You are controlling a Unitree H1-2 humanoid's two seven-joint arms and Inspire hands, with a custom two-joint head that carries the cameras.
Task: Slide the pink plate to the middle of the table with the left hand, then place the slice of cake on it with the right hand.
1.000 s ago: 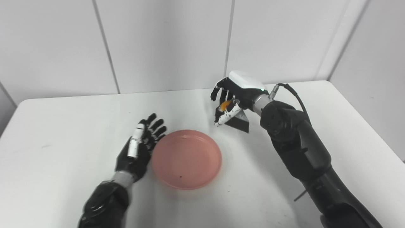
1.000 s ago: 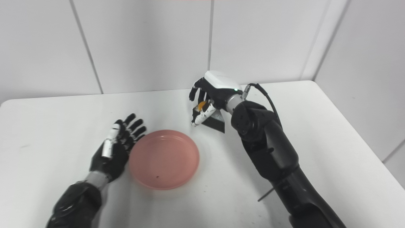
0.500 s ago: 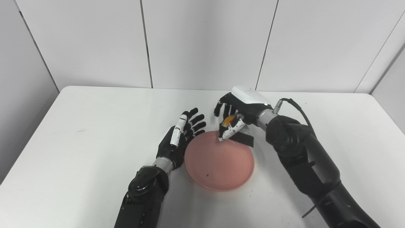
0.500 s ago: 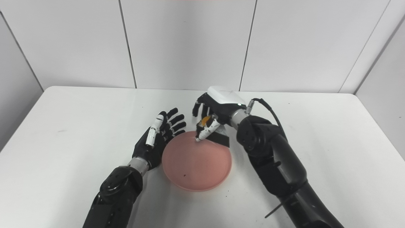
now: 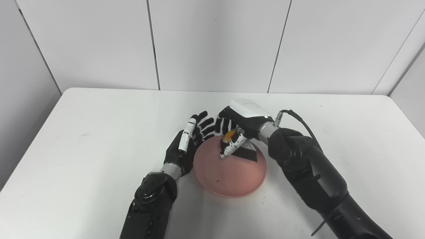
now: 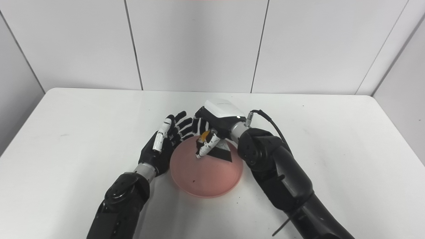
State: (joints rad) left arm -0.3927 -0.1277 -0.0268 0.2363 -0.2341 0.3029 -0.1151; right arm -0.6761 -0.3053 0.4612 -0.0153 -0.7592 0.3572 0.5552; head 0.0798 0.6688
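Pink plate (image 5: pixel 229 172) at centre frame on the white worktop (image 5: pixel 83 139), cake slice (image 5: pixel 245 151) over its upper right part, grasped in the right hand (image 5: pixel 240 129) fingers (image 5: pixel 229 149), left hand (image 5: pixel 187 146) released, fingers spread, beside the plate's left rim

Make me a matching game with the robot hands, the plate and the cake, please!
Things:
1. left robot hand
2. right robot hand
3. pink plate
4. slice of cake

States:
A. dark wedge with an orange bit on top
B. round, flat on the white table
C. open, fingers spread beside the plate's rim
D. closed around the cake, above the plate

Pairs: 1-C, 2-D, 3-B, 4-A
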